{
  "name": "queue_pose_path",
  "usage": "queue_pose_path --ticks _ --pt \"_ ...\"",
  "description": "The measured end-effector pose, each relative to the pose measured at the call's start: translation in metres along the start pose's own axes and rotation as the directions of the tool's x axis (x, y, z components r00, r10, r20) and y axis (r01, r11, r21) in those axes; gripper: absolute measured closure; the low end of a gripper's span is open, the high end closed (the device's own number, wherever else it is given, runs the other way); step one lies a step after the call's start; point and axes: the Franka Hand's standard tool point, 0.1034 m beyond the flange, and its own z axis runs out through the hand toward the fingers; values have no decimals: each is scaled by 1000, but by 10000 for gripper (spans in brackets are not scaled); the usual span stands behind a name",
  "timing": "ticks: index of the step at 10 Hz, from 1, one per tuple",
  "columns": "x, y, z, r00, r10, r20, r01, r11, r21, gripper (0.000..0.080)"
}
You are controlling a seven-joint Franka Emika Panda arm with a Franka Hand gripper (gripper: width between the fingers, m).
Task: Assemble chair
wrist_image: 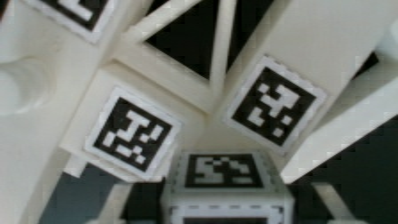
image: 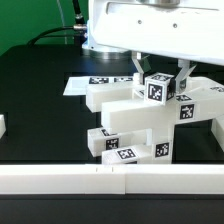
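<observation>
The pincer [image: 160, 80] is clenched on a tagged block [image: 160, 91] above the chair parts [image: 130, 128] on the black tabletop [image: 40, 120].

- White blocky plastic chair parts [image: 135, 118]: matt, smooth faces, bearing flat black-and-white square paper-like tags [wrist_image: 270, 101].
- White robot arm housing [image: 150, 25]: glossy, smooth plastic.
- Black bench [image: 40, 110]: matt, even surface.

The tool [image: 159, 72] fingertips show on either side of a tagged block [image: 160, 89]; arm cropped above.
</observation>
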Motion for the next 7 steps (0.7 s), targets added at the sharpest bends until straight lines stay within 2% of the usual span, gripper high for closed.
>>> queue_pose_path --ticks 4,7 --pt "-1 -1 0 969 247 1 -247 969 1 512" --pt "-1 -1 0 906 424 1 -424 906 2 512"
